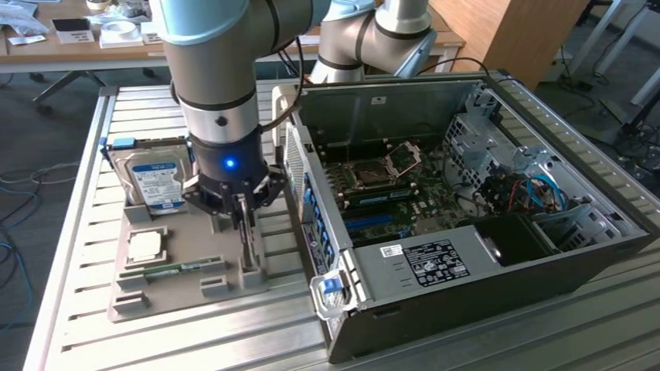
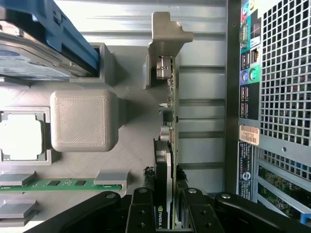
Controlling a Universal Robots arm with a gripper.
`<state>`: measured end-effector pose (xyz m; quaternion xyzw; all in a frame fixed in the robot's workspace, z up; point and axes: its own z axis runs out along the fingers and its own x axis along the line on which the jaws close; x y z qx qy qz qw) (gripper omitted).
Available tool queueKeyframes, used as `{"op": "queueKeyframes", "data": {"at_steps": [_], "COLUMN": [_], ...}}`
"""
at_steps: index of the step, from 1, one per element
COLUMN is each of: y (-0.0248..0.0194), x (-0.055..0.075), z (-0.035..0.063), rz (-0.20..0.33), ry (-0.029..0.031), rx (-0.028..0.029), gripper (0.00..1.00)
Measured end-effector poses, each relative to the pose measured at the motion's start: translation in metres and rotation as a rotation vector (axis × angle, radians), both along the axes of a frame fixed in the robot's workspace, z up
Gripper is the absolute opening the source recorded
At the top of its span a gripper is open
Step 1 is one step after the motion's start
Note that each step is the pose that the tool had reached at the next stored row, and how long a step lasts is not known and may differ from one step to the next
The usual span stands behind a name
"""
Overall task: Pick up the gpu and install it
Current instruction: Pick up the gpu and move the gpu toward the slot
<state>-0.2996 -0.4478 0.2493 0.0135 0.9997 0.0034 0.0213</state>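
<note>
The gpu (image 1: 249, 251) stands on its long edge in a slot of the grey holder tray (image 1: 175, 290), beside the open computer case (image 1: 577, 255). In the wrist view the gpu (image 2: 167, 145) shows as a thin green board with a black cooler face and a silver bracket at its far end. My gripper (image 1: 243, 220) hangs straight down over it. Its black fingers (image 2: 141, 211) press against both faces of the card, so my gripper (image 2: 166, 213) is shut on it. The card still sits in the holder.
On the holder lie a hard drive (image 1: 154, 182) with a blue-white label, a processor chip (image 1: 144, 246) and a green memory stick (image 1: 170, 270). The case lies on its side with the motherboard (image 1: 392, 193) exposed. Its perforated rear wall (image 2: 282, 97) is close beside the card.
</note>
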Motion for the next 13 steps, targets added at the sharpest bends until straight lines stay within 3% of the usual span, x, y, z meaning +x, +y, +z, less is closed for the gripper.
{"op": "queueKeyframes", "data": {"at_steps": [5, 13], "y": [0.0000, 0.0000], "x": [0.000, 0.000], "z": [0.0111, 0.0374], "rz": [0.000, 0.000], "ry": [0.0000, 0.0000], "rx": [0.0023, 0.0023], "gripper": [0.27, 0.27]}}
